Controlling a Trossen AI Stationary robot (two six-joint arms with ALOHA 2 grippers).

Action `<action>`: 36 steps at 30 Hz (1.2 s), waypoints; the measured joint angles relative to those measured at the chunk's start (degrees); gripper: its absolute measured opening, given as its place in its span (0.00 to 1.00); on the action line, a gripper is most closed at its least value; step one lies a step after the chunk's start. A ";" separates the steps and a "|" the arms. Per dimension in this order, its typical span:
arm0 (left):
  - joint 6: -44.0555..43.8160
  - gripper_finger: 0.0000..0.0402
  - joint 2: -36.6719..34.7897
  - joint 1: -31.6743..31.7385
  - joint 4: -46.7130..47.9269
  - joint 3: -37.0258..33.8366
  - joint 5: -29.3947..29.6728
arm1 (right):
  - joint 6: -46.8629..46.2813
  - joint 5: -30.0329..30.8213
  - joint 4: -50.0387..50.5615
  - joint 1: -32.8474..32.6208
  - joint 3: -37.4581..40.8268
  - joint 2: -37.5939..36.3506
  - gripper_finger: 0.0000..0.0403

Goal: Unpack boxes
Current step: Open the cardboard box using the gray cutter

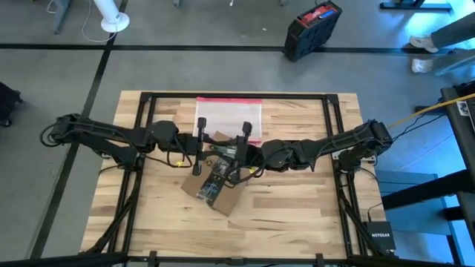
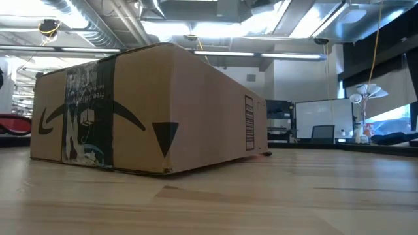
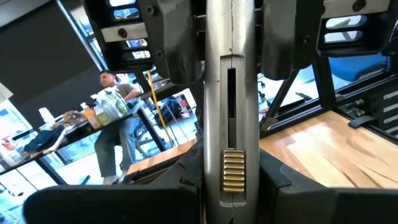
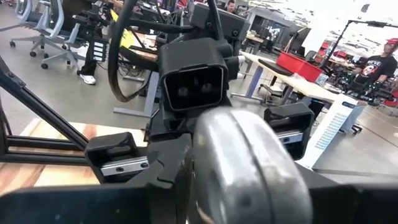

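Observation:
The brown cardboard box [image 1: 214, 189] lies flat on the table, turned askew, with a black printed tape strip across its top. In the low view the box [image 2: 144, 111] shows the smile-arrow logo and a barcode label. Both arms meet just above its far end. A silver metal cutter [image 3: 231, 124] with a gold ribbed slider spans between my left gripper [image 1: 211, 150] and my right gripper [image 1: 234, 148]. Both grippers are shut on it, above the box and clear of it. My left gripper has the silver cutter pinched between its two fingers near the slider end [image 3: 233, 186], coming level from the table's left and lying along it. The cutter is lifted clear, and its far part runs on into the other gripper. My right gripper holds the cutter's rounded end [image 4: 249, 162] between its fingers, level from the table's right and facing the left gripper. The metal itself hides the place of contact. The cutter is clear of the table.
A clear plastic pouch with a pink-red edge [image 1: 228, 115] lies flat toward the table's far edge, behind the grippers. Black frame rails [image 1: 145, 148] run along the table's sides. A black and red case [image 1: 312, 30] stands on the floor. People [image 3: 115, 124] show in the room beyond.

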State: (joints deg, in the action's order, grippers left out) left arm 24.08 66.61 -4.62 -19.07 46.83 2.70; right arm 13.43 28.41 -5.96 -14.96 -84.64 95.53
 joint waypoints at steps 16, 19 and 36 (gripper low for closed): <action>0.50 0.16 3.21 -0.02 -2.27 0.00 1.01 | -1.00 0.34 1.13 0.00 0.00 0.00 0.31; 0.65 0.16 2.62 -0.23 -3.07 0.00 0.98 | -1.35 0.34 2.51 0.00 0.00 0.00 0.31; 0.46 0.16 2.08 -0.28 -0.79 0.00 1.14 | -1.60 0.27 2.63 0.00 0.00 0.00 0.31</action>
State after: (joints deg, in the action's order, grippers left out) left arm 24.53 68.69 -4.91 -19.86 46.83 3.84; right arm 11.84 28.68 -3.33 -14.96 -84.64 95.53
